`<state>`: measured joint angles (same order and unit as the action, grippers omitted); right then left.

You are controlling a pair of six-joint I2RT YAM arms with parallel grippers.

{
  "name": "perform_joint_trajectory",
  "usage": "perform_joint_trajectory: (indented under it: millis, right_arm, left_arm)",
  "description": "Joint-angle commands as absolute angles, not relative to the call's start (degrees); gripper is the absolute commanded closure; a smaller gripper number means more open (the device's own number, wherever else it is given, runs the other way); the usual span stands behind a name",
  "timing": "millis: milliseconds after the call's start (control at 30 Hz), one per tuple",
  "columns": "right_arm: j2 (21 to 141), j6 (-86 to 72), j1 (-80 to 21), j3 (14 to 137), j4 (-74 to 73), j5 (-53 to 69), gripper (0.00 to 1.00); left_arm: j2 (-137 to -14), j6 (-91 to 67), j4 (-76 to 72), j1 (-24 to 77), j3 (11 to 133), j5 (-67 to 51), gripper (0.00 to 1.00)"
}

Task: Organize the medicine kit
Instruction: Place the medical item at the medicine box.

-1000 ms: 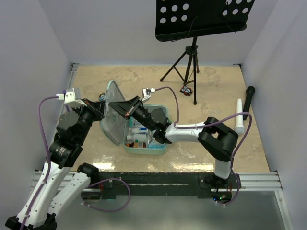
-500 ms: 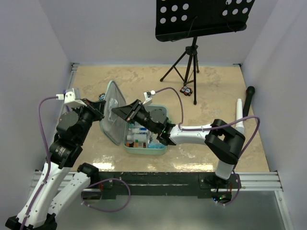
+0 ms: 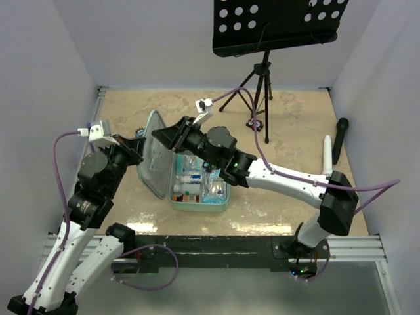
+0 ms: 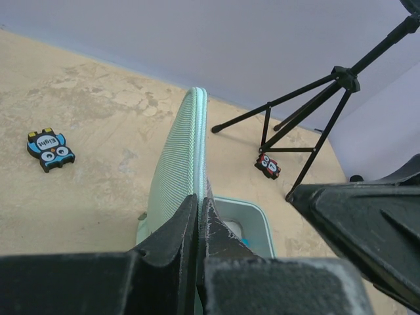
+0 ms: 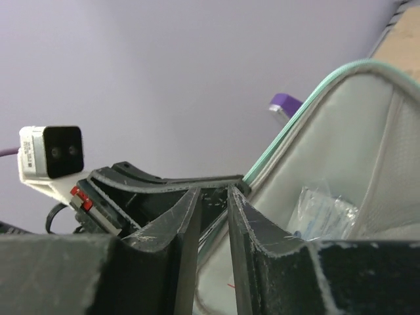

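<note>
While the medicine kit (image 3: 222,201) lies open on the beige worktop (image 3: 295,118), near its front edge and between the two arms, its mint-green lid (image 4: 187,147) stands nearly upright at the left side of the base. The left gripper (image 4: 198,203) has its jaws closed tight on the rim of that lid, pinching the edge between both fingers. The base holds small boxes and bottles (image 3: 190,187), packed close together; what each one is cannot be told.

The right gripper (image 5: 213,197) reaches across above the base towards the top of the lid, just beside the left gripper. Its jaws stand a narrow gap apart with nothing visible between them. From the right wrist view the greyish inside of the lid shows a clear plastic packet (image 5: 325,210) lying against it, and a small purple piece (image 5: 285,103) peeks over the lid's rim.

A blue owl-shaped token (image 4: 50,148) lies flat on the worktop left of the lid. A red token (image 4: 268,165) lies at the foot of the music stand (image 3: 279,26), whose black tripod stands at the back. At the right side a white tube (image 3: 326,157) and a black microphone (image 3: 340,138) lie near each other, well apart from the kit.
</note>
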<state>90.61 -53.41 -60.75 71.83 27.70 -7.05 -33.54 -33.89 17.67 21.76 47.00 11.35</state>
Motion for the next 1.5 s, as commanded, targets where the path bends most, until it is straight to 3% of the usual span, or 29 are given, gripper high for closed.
perform_joint_trajectory:
  millis: [0, 200, 367, 567, 733, 900, 1167, 1300, 1467]
  right_arm:
    - [90.7, -42.55, -61.0, 75.76, 16.25, -9.93, 0.73]
    - [93.51, -38.16, -61.52, 79.62, 10.47, -9.49, 0.69]
    - [96.06, -33.84, -62.75, 83.22, 8.1, -9.76, 0.84]
    - [103.79, -29.72, -63.46, 94.11, -4.72, -13.17, 0.89]
    - [108.27, -25.06, -64.33, 100.97, -14.92, -20.29, 0.87]
    - [109.78, -21.1, -65.39, 104.06, -21.53, -28.2, 0.73]
    - [100.03, -19.95, -66.44, 99.76, -12.14, -28.74, 0.6]
    - [99.66, -18.55, -67.06, 103.09, -14.14, -26.2, 0.6]
    - [103.09, -14.95, -67.5, 107.05, -20.29, -23.03, 0.74]
  left_arm:
    - [-33.05, -34.1, 15.82, 21.53, 47.81, 10.46, 1.0]
    - [-32.52, -34.19, 16.61, 21.53, 48.51, 10.9, 1.0]
    - [-32.61, -34.19, 16.88, 21.53, 49.31, 10.72, 1.0]
    - [-33.05, -34.37, 16.7, 21.53, 50.27, 10.02, 1.0]
    - [-33.13, -34.01, 16.52, 21.53, 50.89, 10.2, 1.0]
    - [-33.22, -33.75, 16.44, 21.53, 50.8, 10.28, 1.0]
    - [-33.22, -34.1, 16.08, 21.53, 49.4, 10.28, 1.0]
    - [-33.22, -34.28, 15.91, 21.53, 49.13, 10.28, 1.0]
    - [-33.31, -34.19, 15.64, 21.53, 49.39, 10.28, 1.0]
